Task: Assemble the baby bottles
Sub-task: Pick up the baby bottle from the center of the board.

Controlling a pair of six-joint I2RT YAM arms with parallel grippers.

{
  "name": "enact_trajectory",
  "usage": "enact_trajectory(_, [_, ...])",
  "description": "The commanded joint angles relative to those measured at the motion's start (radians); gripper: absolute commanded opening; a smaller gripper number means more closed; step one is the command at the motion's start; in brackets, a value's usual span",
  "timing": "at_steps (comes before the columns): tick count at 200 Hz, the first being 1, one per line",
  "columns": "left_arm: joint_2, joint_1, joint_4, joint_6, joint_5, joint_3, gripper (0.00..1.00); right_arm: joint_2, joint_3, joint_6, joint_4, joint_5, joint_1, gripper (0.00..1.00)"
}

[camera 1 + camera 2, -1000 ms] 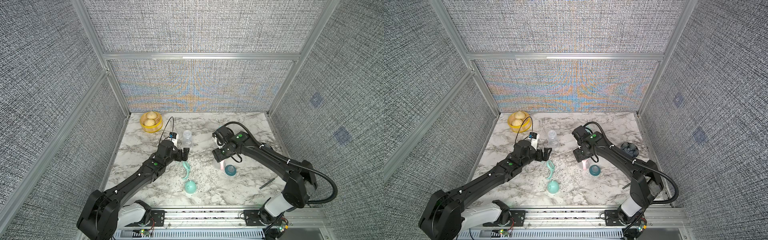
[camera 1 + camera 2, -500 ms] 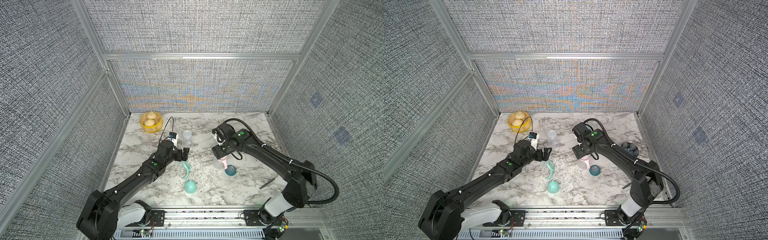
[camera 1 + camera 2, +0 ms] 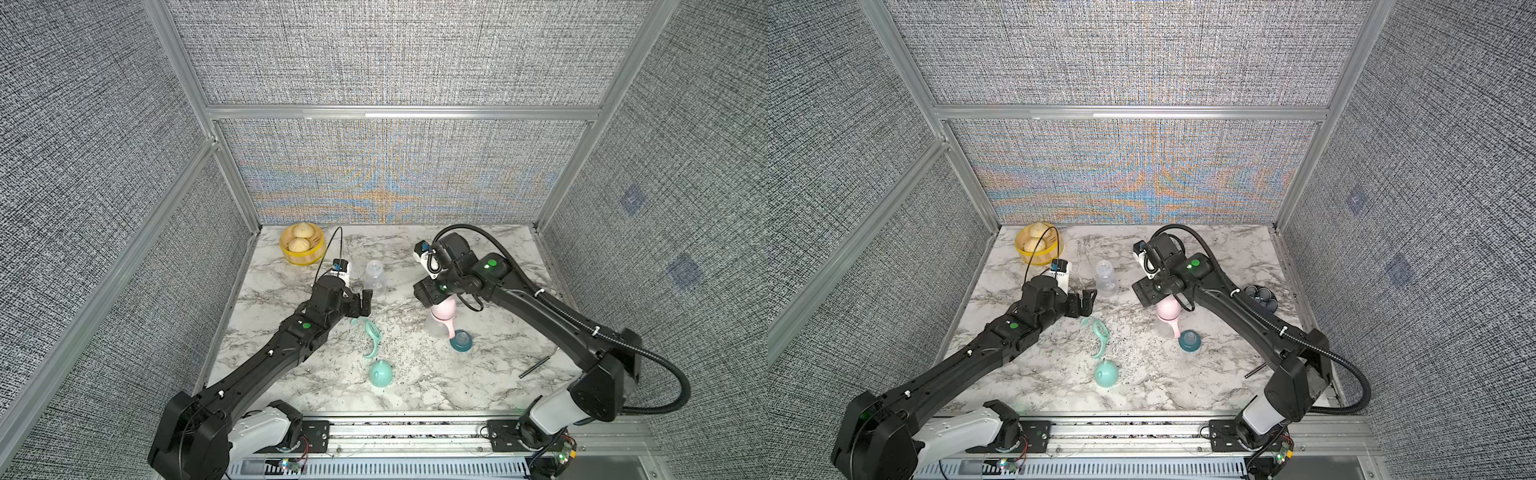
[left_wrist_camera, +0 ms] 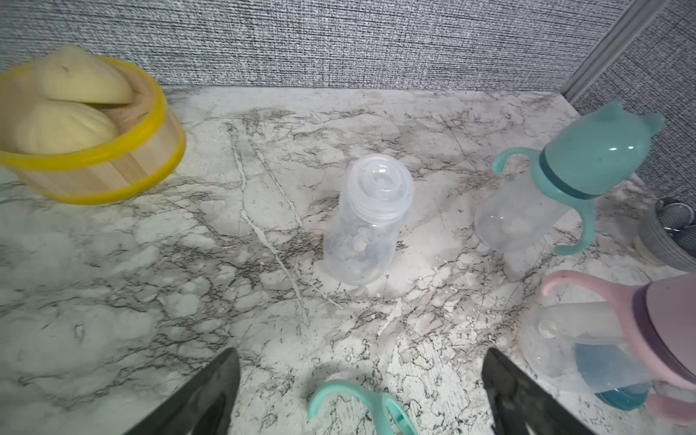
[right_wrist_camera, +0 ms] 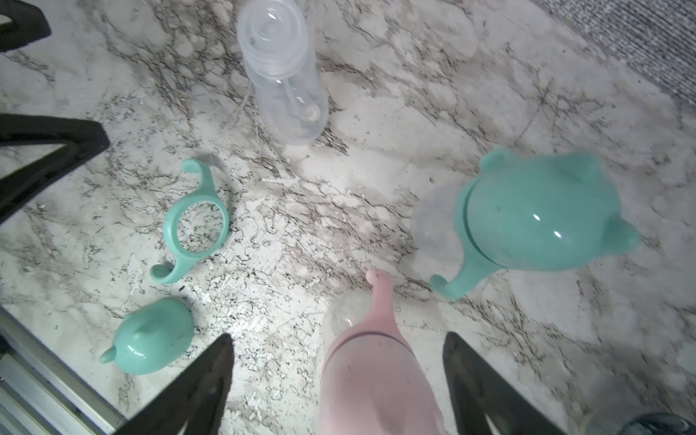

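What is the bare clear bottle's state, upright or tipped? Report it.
Upright: the clear bottle stands on its base, neck pointing up, in both wrist views.

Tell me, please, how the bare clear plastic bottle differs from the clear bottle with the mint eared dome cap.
The mint-capped clear bottle wears an eared dome cap; the bare clear plastic bottle has no cap. The mint-capped bottle carries a mint ring with two curved handles; the bare bottle has none. Both have clear bodies and stand upright, apart, on the marble table.
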Motion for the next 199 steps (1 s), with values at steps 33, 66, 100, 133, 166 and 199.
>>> enact_trajectory(33, [-0.035, 0.037, -0.115, -0.018, -0.108, 0.011, 1.0, 0.158, 0.137, -0.071, 0.187, -0.113, 0.024, 0.91])
enact_trajectory(66, [-0.065, 0.062, -0.133, -0.037, -0.106, -0.014, 1.0, 0.288, 0.235, -0.079, 0.249, -0.116, 0.026, 0.92])
enact_trajectory(100, [-0.09, 0.074, -0.14, -0.053, -0.089, -0.048, 1.0, 0.405, 0.319, -0.064, 0.299, -0.1, 0.026, 0.92])
enact_trajectory(133, [-0.096, 0.078, -0.146, -0.05, -0.074, -0.058, 1.0, 0.49, 0.366, -0.043, 0.357, -0.099, 0.028, 0.92])
enact_trajectory(166, [-0.088, 0.078, -0.132, -0.046, -0.06, -0.062, 1.0, 0.561, 0.407, -0.011, 0.396, -0.084, 0.032, 0.92])
enact_trajectory(199, [-0.074, 0.079, -0.124, -0.042, -0.041, -0.06, 1.0, 0.628, 0.459, 0.006, 0.379, -0.062, 0.032, 0.91])
